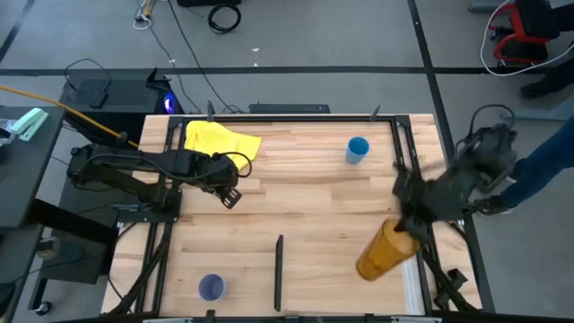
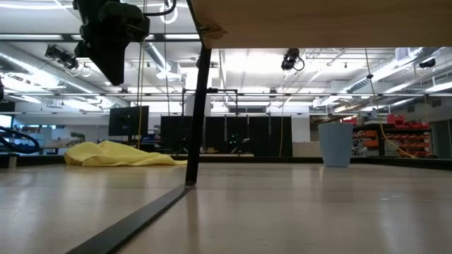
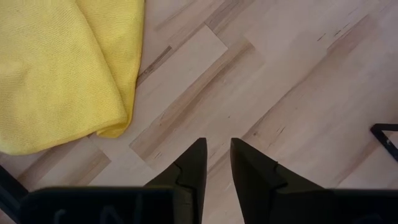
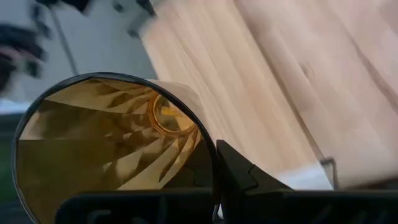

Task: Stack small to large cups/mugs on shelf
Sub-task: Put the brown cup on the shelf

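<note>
The tall amber tumbler (image 1: pixel 384 252) lies tilted near the table's right near corner, held by my right gripper (image 1: pixel 409 224); the right wrist view looks into its open mouth (image 4: pixel 106 149). The small blue cup (image 1: pixel 358 149) stands upright toward the far right of the table and also shows in the low view (image 2: pixel 335 144). The lavender cup (image 1: pixel 211 287) stands at the near edge, left of centre. My left gripper (image 1: pixel 230 196) hovers over bare wood just near-side of the yellow cloth (image 1: pixel 221 140), fingers a narrow gap apart (image 3: pixel 217 146), touching nothing. My right gripper holds the amber tumbler at its mouth rim (image 4: pixel 208 146). One finger (image 4: pixel 239 174) lies outside the wall; the other is hidden, apparently inside the cup. The tumbler is tipped well over, its base (image 1: pixel 368 267) pointing toward the near edge. Whether it is lifted clear, I cannot tell.
A wooden shelf board (image 2: pixel 318 21) spans overhead on a dark post (image 2: pixel 200 113). A dark strip (image 1: pixel 279 269) lies on the table near the middle of the near edge. Black frame rails (image 1: pixel 405 170) run along the table's sides. A person's blue trouser leg shows beyond the right edge.
</note>
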You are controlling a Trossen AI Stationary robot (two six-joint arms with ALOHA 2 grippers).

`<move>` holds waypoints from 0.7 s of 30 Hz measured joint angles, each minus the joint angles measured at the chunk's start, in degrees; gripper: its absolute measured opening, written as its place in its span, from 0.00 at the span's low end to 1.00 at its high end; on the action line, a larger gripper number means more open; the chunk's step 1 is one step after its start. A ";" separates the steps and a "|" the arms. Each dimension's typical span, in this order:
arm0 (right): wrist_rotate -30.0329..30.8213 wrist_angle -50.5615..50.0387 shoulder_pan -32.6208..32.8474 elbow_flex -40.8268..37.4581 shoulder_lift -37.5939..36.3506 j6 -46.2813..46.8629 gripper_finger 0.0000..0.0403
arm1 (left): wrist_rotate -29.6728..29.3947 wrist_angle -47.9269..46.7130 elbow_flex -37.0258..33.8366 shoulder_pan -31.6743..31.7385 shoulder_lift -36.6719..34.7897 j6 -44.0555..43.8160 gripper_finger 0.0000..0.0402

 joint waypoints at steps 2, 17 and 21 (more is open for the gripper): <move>-0.01 0.00 2.46 -1.59 0.85 1.60 0.01 | 0.00 0.00 0.00 0.00 0.00 0.00 0.20; 0.47 0.06 14.39 -11.43 2.80 16.66 0.01 | 0.00 1.39 -0.02 0.00 0.00 -0.15 0.18; 0.30 0.08 15.02 -13.64 2.80 16.97 0.01 | 0.00 1.53 -0.02 0.00 0.00 -0.16 0.17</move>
